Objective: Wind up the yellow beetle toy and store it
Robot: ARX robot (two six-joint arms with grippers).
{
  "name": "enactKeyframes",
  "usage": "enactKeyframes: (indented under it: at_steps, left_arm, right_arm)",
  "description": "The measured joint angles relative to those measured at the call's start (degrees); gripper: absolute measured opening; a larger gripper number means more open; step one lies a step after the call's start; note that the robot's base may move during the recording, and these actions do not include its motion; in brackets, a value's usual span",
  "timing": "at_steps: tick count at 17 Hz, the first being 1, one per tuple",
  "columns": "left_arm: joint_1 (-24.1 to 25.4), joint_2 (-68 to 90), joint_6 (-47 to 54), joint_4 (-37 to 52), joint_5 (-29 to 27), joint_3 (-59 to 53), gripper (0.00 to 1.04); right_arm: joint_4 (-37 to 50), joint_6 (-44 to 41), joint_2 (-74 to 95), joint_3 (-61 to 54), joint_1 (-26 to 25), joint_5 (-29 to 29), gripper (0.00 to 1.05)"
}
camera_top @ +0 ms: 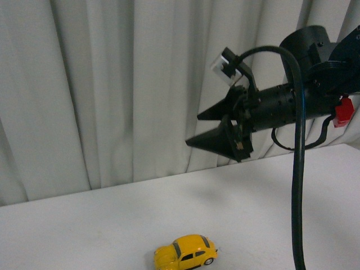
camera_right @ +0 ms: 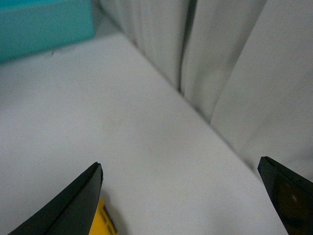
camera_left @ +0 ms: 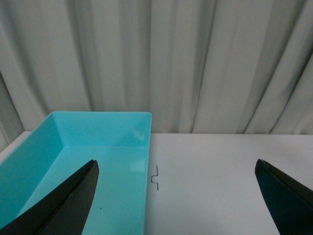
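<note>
Yellow beetle toy (camera_top: 185, 253) lies on the table (camera_top: 84, 225), long axis crosswise to us. Our right gripper (camera_top: 192, 130) hangs well above it, jaws apart and empty; it seems the nearer arm.

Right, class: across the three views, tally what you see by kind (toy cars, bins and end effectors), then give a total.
Toy cars: 1, the yellow toy car
Bins: 1, the turquoise bin
End effectors: 2, the left end effector and the right end effector
Total: 4
</note>
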Motion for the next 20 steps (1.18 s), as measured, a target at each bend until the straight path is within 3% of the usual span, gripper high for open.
enactKeyframes:
  at_steps: [2,3,4,7,11,20]
  left_arm:
    - [0.0,0.0,0.0,0.0,0.0,0.0,0.98]
    - [0.0,0.0,0.0,0.0,0.0,0.0,0.98]
    - [0.0,0.0,0.0,0.0,0.0,0.0,0.98]
    - [0.0,0.0,0.0,0.0,0.0,0.0,0.98]
    - [0.0,0.0,0.0,0.0,0.0,0.0,0.98]
    - [0.0,0.0,0.0,0.0,0.0,0.0,0.98]
  right_arm:
    - [-26.7,-26.0,7.0,5.7,1.4,3.3,0.98]
    - [-33.1,-33.5,9.3,7.5,2.1,4.2,0.98]
    - [-38.8,-41.8,11.6,10.2,3.1,6.1,0.98]
    - [-42.4,-50.6,15.2,14.8,4.7,7.4,0.98]
    - [-40.7,-51.0,18.7,16.7,7.3,10.4,0.98]
    - [-33.7,-39.6,20.6,13.5,10.4,16.3,0.98]
